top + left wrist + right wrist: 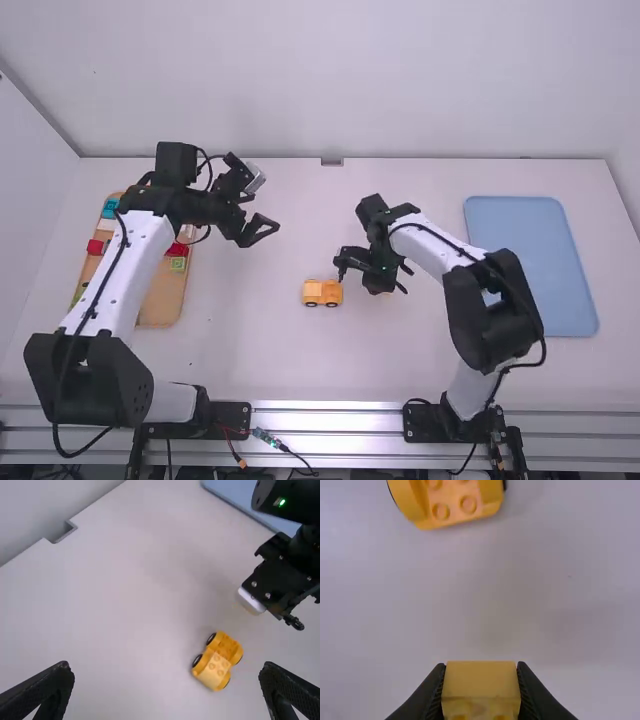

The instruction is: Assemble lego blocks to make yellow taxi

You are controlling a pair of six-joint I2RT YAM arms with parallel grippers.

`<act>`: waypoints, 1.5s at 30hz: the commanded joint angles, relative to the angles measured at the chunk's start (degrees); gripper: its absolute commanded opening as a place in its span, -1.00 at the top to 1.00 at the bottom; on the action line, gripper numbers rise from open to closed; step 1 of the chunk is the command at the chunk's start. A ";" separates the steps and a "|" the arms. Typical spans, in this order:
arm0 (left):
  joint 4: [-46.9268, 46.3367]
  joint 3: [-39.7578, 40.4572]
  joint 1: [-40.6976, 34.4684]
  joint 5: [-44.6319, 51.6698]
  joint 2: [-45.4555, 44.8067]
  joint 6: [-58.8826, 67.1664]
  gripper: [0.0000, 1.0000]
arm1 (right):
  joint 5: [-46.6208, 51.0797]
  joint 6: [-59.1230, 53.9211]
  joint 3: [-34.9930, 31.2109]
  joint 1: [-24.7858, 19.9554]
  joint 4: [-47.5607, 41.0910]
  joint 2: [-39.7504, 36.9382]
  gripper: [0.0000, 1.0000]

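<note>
The taxi looks part built, the last block or so perhaps in hand. The yellow wheeled base (231, 647) stands on the desk (260, 355) with one paler orange block (212, 670) seated over one end; its studs at the other end are bare. Left to do, I judge, is setting the yellow block (480, 682) on top, and the build would then be close to whole.

That yellow block is in the right tool (481, 665), its fingers closed against the block's two sides. The left tool (165, 666) is wide open with nothing between its fingers. The part-built taxi lies just to the left of the right tool, and to the right of the left tool, nearer the arm bases.

Counted: one wheeled base with two wheels in sight, one block on it, one block held. Left of the left tool is one brown tray (160, 310); under the arm I make out one teal, two red and two green pieces, as a fair guess. Right of the right tool lies one blue tray (535, 270).
</note>
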 commanded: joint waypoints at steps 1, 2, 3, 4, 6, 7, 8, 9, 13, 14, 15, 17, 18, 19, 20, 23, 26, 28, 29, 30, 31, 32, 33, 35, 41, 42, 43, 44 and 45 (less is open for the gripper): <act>-0.17 0.37 -0.70 -1.05 -1.34 2.10 -0.99 | 3.85 -1.53 0.44 1.40 0.39 3.34 1.00; -0.14 0.33 -0.70 -1.05 -1.34 2.14 -0.98 | 3.96 -1.49 0.42 1.46 0.57 3.53 1.00; -0.21 0.07 -0.42 -1.01 -1.34 3.04 -0.98 | 4.31 -1.33 0.20 2.10 1.90 4.95 1.00; -0.25 -0.04 -0.39 -1.05 -1.34 3.19 -0.98 | 4.09 -1.36 0.13 2.36 2.21 5.54 1.00; -0.21 -0.13 -0.24 -1.25 -1.23 3.37 -0.98 | 3.87 -1.36 -0.22 2.75 2.75 6.37 1.00; -0.23 -0.11 -0.17 -1.53 -1.10 3.32 -0.98 | 3.89 -1.31 -0.72 3.06 2.95 7.03 1.00; -0.23 -0.11 -0.33 -1.73 -1.06 3.32 -0.98 | 3.85 -1.07 -1.07 3.30 2.99 7.16 1.00; -0.23 -0.11 -0.55 -1.86 -1.06 3.30 -0.98 | 3.76 -0.35 -1.62 3.52 3.82 7.23 1.00; -0.06 -0.13 -0.46 -1.86 -1.06 3.30 -0.98 | 4.09 1.22 -2.73 3.52 5.90 7.18 0.84; -0.03 -0.13 -0.68 -1.86 -1.06 3.06 -0.98 | 3.89 1.22 -2.84 3.54 6.08 7.18 0.75; -0.01 -0.13 -0.70 -1.86 -1.06 3.06 -0.98 | 3.87 1.27 -2.84 3.54 6.12 7.18 0.72; -0.03 -0.13 -0.50 -1.33 -1.06 2.93 -0.98 | 4.09 1.73 -2.86 3.54 7.04 7.18 0.49; -0.08 -0.13 -0.50 -1.36 -1.06 2.89 -0.98 | 4.02 1.68 -2.86 3.54 7.06 7.18 0.14; -0.12 -0.13 -0.70 -1.44 -1.06 2.89 -0.98 | 3.91 1.64 -2.84 3.52 7.02 7.18 -0.68; -0.28 -0.11 -0.79 -1.44 -1.06 2.93 -0.98 | 3.93 1.64 -2.84 3.52 7.02 7.18 -0.99; -0.69 -0.13 -0.96 -1.42 -1.06 2.93 -0.98 | 3.98 1.36 -2.75 3.52 6.86 7.16 -0.99; -0.69 -0.13 -0.92 -1.44 -1.06 3.10 -0.98 | 4.76 1.22 -2.75 3.52 6.82 6.96 -0.99; -0.69 -0.13 -0.98 -1.40 -1.06 3.96 -0.98 | 5.40 1.27 -2.73 3.52 6.91 6.33 -0.99; -0.93 -0.13 -0.98 -1.42 -1.06 5.68 -0.98 | 5.81 1.22 -2.73 3.54 6.91 5.32 -0.99; -0.95 -0.17 -0.87 -1.44 -1.06 6.32 -0.98 | 5.81 1.22 -2.75 3.54 6.91 4.58 -0.99; -0.69 -0.61 -0.92 -1.33 -1.06 8.24 -0.98 | 5.57 1.22 -2.75 3.50 6.91 2.81 -0.99; -0.58 -1.11 -1.14 -0.94 -1.06 10.73 -0.98 | 5.35 1.25 -2.75 3.41 7.13 1.00 -0.99; -0.62 -1.57 -1.27 -0.31 -1.06 13.09 -0.98 | 4.90 1.22 -2.75 3.41 7.32 -0.51 -0.99; -0.56 -3.65 -1.25 2.45 -1.06 20.48 -0.98 | 1.62 -0.15 -2.78 2.75 7.67 -5.43 -0.99; 3.92 -12.46 -0.90 9.35 -1.06 35.63 -0.98 | -16.06 -8.68 -7.82 -3.63 12.13 -19.02 -0.98; 6.26 -14.82 -0.96 10.73 -1.06 36.35 -0.98 | -19.89 -10.67 -10.29 -5.46 14.19 -21.28 -0.98; 8.58 -17.03 -1.03 12.00 -1.06 36.57 -0.98 | -22.67 -10.93 -12.92 -7.19 17.20 -22.98 -0.99; 10.54 -18.73 -0.92 13.03 -1.06 36.50 -0.98 | -24.74 -10.29 -15.30 -8.61 20.33 -24.07 -0.99; 12.69 -20.46 -0.94 14.29 -1.06 36.48 -0.98 | -26.60 -9.77 -17.84 -10.08 23.61 -24.79 -0.99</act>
